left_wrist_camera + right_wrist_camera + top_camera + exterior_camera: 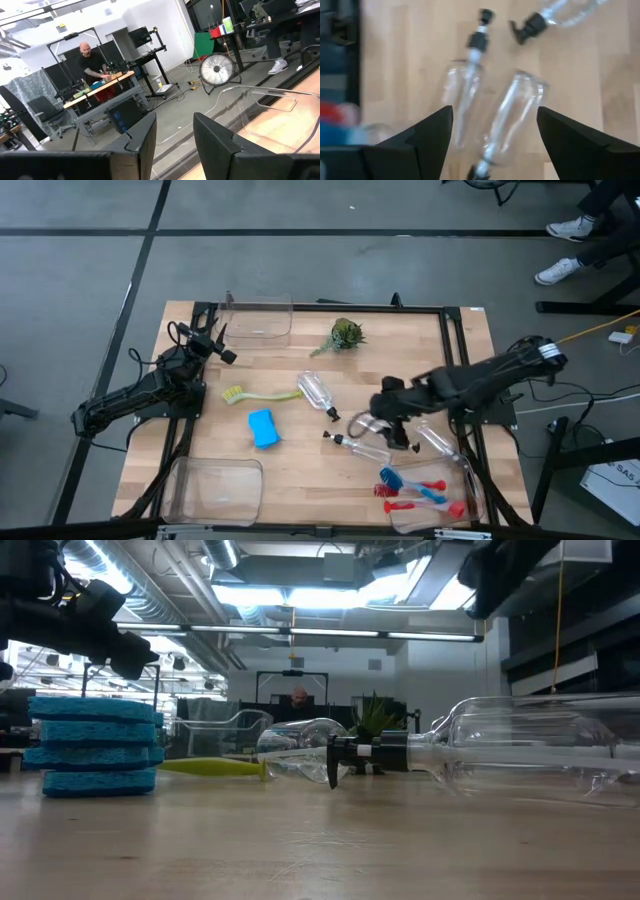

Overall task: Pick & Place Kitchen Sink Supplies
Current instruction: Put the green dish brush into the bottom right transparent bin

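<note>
Four clear bottles with black pump tops lie on their sides on the table (315,392), (360,445), (435,442). My right gripper (383,430) hovers open over the middle ones. In the right wrist view its fingers stand on either side of one bottle (512,120) without touching it, and a second bottle (462,95) lies beside it. The blue sponge (263,428) and the yellow-green brush (262,394) rest flat left of centre. Red and blue brushes (420,492) lie at the near right. My left gripper (222,352) waits open at the far left.
Clear bins stand at the far edge (258,320), the near left (212,490) and the near right corner (462,510). A small green plant (345,335) sits at the far middle. Bare wood shows between the sponge and the near edge. A person works at a bench in the room behind (92,62).
</note>
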Available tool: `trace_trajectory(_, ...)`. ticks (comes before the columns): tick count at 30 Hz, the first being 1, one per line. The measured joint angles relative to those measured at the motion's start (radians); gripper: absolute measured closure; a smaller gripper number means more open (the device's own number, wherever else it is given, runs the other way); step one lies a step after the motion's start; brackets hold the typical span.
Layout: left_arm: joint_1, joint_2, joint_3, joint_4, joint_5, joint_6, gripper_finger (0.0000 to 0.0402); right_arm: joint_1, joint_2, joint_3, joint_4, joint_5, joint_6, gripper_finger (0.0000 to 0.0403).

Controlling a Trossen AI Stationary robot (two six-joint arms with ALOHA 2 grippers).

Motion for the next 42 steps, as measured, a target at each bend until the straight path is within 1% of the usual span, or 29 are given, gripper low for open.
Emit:
trace_trajectory(4,0.0,0.0,0.0,0.0,0.0,0.0,0.0276,-0.08,0.074,0.0,0.007,-0.001,0.034,0.0116)
trace_trajectory(6,0.0,0.0,0.0,0.0,0.0,0.0,0.0277,-0.116,0.108,0.0,0.01,-0.008,0.083,0.0116)
trace_trajectory(10,0.0,0.0,0.0,0.0,0.0,0.0,0.0277,-0.171,0.16,0.018,0.009,-0.062,0.16,0.0116)
trace_trajectory(14,0.0,0.0,0.0,0.0,0.0,0.0,0.0277,-0.196,0.205,0.077,0.007,-0.113,0.196,0.0116)
trace_trajectory(18,0.0,0.0,0.0,0.0,0.0,0.0,0.0277,-0.201,0.237,0.17,0.008,-0.11,0.155,0.0116)
trace_trajectory(23,0.0,0.0,0.0,0.001,0.0,0.0,0.0276,-0.202,0.28,0.252,0.001,-0.053,0.101,0.0116)
trace_trajectory(25,0.0,0.0,0.0,0.001,0.0,0.0,0.0277,-0.208,0.303,0.271,0.0,-0.046,0.083,0.0116)
trace_trajectory(33,0.0,0.0,0.0,0.0,0.0,0.0,0.0277,-0.266,0.383,0.312,0.028,-0.044,0.08,0.0116)
trace_trajectory(42,0.0,0.0,0.0,0.001,0.0,0.0,0.0277,-0.289,0.381,0.313,0.154,-0.019,-0.002,0.0116)
